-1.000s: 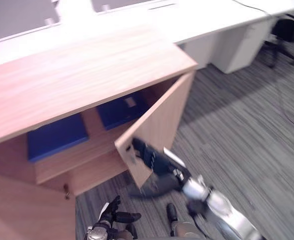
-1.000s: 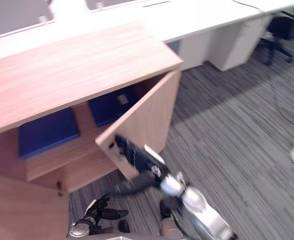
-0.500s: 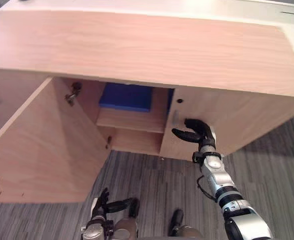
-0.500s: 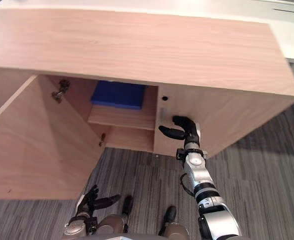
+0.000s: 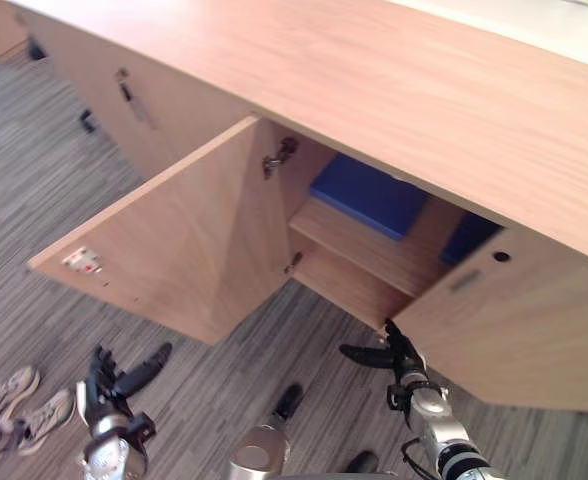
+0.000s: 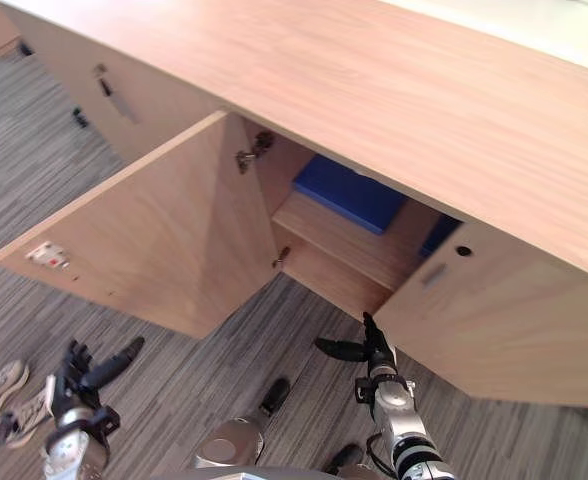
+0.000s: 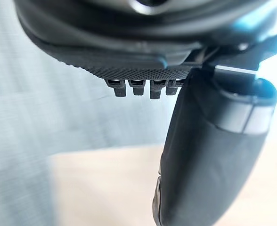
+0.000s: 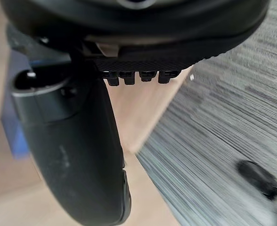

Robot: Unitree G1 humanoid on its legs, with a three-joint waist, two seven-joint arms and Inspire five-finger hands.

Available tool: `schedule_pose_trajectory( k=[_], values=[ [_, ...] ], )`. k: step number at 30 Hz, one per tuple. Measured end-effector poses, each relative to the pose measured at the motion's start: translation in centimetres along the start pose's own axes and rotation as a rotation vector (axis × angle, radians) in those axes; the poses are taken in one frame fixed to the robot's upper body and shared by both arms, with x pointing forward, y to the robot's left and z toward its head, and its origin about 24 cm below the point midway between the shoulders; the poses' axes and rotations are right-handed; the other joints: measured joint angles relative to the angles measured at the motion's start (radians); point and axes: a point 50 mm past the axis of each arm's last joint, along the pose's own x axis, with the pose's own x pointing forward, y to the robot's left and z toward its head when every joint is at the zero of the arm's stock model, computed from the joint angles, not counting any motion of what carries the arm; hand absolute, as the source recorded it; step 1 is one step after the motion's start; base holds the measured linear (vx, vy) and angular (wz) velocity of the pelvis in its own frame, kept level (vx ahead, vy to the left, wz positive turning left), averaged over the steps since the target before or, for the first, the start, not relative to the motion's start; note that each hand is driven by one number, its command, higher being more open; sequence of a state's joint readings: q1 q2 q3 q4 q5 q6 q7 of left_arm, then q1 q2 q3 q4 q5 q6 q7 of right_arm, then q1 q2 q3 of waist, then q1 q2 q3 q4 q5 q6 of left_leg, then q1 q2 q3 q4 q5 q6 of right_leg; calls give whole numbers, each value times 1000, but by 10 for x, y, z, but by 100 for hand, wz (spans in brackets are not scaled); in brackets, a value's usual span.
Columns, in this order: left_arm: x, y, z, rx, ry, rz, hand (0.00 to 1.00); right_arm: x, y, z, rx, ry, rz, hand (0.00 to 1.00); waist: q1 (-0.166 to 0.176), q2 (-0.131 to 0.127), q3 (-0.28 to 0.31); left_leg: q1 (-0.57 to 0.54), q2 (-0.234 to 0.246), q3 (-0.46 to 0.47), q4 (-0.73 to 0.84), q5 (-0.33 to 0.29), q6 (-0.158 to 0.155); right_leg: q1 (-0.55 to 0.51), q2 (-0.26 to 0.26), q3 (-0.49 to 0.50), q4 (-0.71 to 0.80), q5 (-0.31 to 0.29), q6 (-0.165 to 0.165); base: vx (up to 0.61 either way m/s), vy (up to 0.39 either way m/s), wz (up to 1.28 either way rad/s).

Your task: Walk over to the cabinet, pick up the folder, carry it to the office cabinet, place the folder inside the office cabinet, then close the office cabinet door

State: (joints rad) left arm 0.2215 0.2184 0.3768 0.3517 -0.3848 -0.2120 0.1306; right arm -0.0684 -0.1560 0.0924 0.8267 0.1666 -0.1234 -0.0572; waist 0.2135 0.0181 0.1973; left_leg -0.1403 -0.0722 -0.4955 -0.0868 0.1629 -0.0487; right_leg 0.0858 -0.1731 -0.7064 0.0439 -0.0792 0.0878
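The wooden office cabinet (image 5: 394, 80) stands before me with its left door (image 5: 174, 240) swung wide out and its right door (image 5: 514, 320) nearly closed. A blue folder (image 5: 369, 195) lies flat on the inner shelf. A second blue folder (image 5: 471, 237) shows in the gap behind the right door. My right hand (image 5: 389, 352) hangs low near the right door's lower corner, open and holding nothing; I cannot tell if it touches the door. My left hand (image 5: 109, 385) is low over the carpet at the left, open and empty.
The open left door juts far out over the grey striped carpet (image 5: 34, 190). A neighbouring cabinet door with a dark handle (image 5: 124, 85) stands further left. A person's shoes (image 5: 14, 400) show at the lower left by my left hand.
The camera has swung left, bringing the open left door to the middle. My right hand has dropped from the right door's face to near its lower corner.
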Motion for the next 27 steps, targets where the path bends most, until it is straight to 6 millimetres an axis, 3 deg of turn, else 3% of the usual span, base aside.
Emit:
schedule_pose_trajectory(
  k=[4,10,14,21,24,27],
  values=[
    [10,2,38,34,-152,-13,100,-5,4,-12,-16,34,32,100,19,3,1,-6,-7,-26,0,-4,-7,-4,-5,5,24,-22,0,-63,-17,21],
    [13,-9,66,68,-269,-42,100,-7,4,-16,-28,46,28,100,12,1,0,-3,7,9,0,1,0,-27,1,88,33,-23,0,-57,-22,-19],
    [21,-15,85,106,-336,-65,100,-7,5,-16,-30,45,32,100,-10,-6,-2,4,33,54,-1,-2,-5,-49,13,145,46,-21,-1,-65,-35,-35],
    [28,-5,97,142,-369,7,100,-14,4,-30,-22,89,30,100,-10,-57,-14,28,88,145,-6,-8,-13,-62,45,224,35,-1,-18,-95,-46,-35],
    [28,1,97,138,-366,35,100,-16,6,-32,-15,91,36,100,-11,-65,-18,28,101,191,-7,-19,-12,-72,61,262,17,11,-32,-97,-8,-36],
    [19,0,90,124,-360,29,100,-21,5,-41,-8,118,30,100,-16,-64,-19,25,113,242,-6,-19,-13,-74,67,282,1,18,-23,-95,12,-12]
  ],
)
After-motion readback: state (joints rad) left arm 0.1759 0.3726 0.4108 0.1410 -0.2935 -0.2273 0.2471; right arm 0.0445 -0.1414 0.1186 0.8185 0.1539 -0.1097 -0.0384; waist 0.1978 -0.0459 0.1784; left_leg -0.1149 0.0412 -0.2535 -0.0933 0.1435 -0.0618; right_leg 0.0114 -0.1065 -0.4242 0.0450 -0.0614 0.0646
